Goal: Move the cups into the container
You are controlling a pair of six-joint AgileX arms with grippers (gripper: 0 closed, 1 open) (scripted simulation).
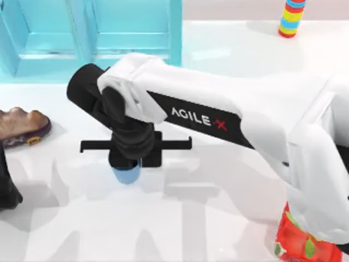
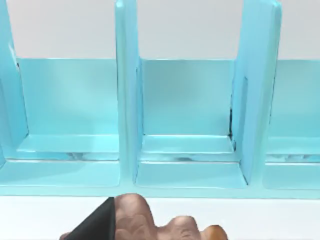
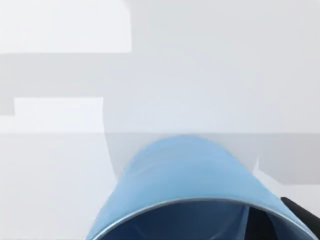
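Right arm reaches across the table centre, right gripper (image 1: 130,158) pointing straight down. Left arm parked at left edge.

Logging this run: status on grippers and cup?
Right gripper over table centre, on blue cup. Left arm parked at left edge. Container behind, path clear.

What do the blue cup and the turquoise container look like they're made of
The blue cup looks like smooth matte plastic, with a thin silvery line along its rim that may be metal. The container looks like glossy moulded plastic: its flat dividers show soft reflections.
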